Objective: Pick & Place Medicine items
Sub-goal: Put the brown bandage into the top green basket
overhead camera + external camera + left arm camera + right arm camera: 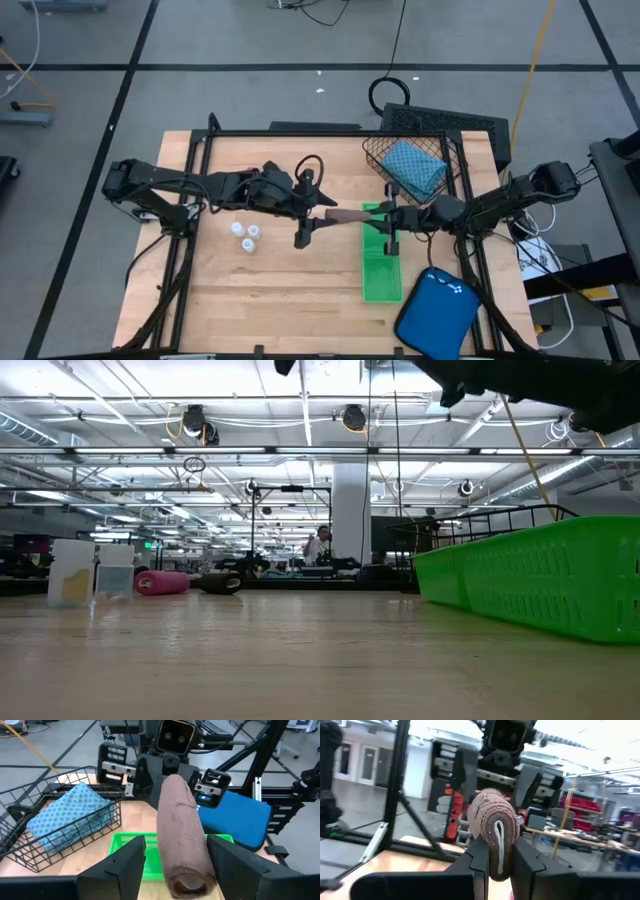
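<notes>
A brown roll [345, 214] hangs level in the air between my two grippers, just left of the green tray's far end. My right gripper [388, 222] [497, 865] is shut on it. My left gripper [305, 212] [175, 855] is open, with a finger on either side of the roll's other end [185, 870]. A pink roll [160, 582] and a black roll [220, 582] lie on the table. White bottles [245, 235] stand on the table near the left arm. The teal pouch [415, 168] lies in the wire basket. My right gripper pinches the brown roll between its two fingers [477, 855] at the end that shows the rolled-up spiral [496, 827]. It comes in level from the table's right, fingers lying along the roll. The roll is lifted clear of the table and roughly level.
The long green tray [380, 265] lies right of centre, below and beside the roll. The wire basket [375, 150] sits at the far right. A smooth blue case [435, 310] lies at the near right edge. Bare wood stretches along the near left.
</notes>
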`<action>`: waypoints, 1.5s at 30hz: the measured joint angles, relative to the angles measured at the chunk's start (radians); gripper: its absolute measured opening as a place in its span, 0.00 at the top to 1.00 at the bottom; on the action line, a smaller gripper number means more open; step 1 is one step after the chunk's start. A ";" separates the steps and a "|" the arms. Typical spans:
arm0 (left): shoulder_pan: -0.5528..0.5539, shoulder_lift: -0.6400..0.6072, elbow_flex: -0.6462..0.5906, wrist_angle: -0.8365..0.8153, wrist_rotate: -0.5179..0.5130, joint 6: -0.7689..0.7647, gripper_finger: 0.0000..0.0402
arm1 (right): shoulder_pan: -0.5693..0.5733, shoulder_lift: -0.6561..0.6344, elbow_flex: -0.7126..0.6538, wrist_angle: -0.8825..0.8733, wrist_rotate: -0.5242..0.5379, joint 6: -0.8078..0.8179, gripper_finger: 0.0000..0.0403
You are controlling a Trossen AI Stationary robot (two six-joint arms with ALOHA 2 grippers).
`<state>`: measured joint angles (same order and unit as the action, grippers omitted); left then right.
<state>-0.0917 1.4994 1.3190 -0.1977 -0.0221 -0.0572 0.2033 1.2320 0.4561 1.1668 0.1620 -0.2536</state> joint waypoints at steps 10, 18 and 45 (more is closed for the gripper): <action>0.000 0.009 -0.003 -0.018 -0.007 -0.003 0.46 | 0.041 -0.003 0.005 0.042 0.022 -0.069 0.92; -0.009 0.003 -0.003 0.049 0.060 0.010 0.51 | 0.042 -0.003 0.005 0.039 0.044 -0.072 0.92; -0.004 0.003 0.000 0.081 0.004 0.002 0.42 | 0.040 -0.001 0.002 0.010 0.052 -0.074 0.92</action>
<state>-0.0956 1.5024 1.3186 -0.1170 -0.0181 -0.0551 0.2436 1.2312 0.4580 1.1769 0.2138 -0.3275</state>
